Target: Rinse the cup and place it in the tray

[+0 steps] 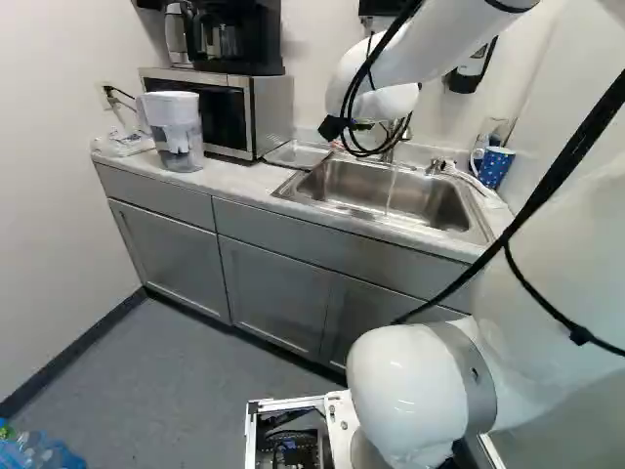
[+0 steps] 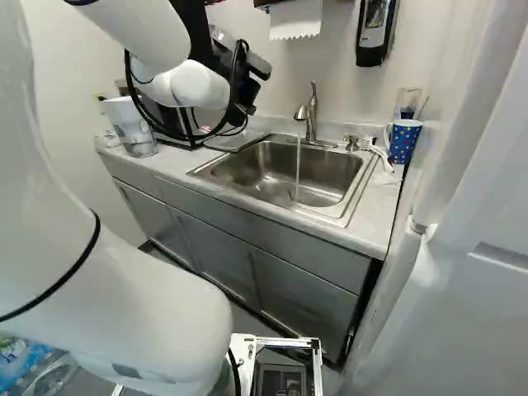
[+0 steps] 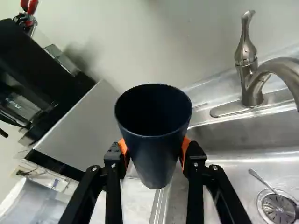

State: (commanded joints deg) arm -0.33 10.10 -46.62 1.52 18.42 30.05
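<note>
My base views look from behind my arm (image 2: 140, 305), at seven and five o'clock, toward twelve and slightly down, sharing the sink (image 2: 247, 169) from well back. My wrist view looks from much nearer: with my reach as twelve, it faces between the microwave (image 3: 84, 126) at ten and faucet (image 3: 252, 88) at two.

One cup (image 3: 156, 158), one mug (image 2: 403, 143), one sink (image 2: 260, 169)

Bright light throws soft shadows on the wall (image 3: 159, 51) and glare across the sink (image 3: 243, 157).
</note>
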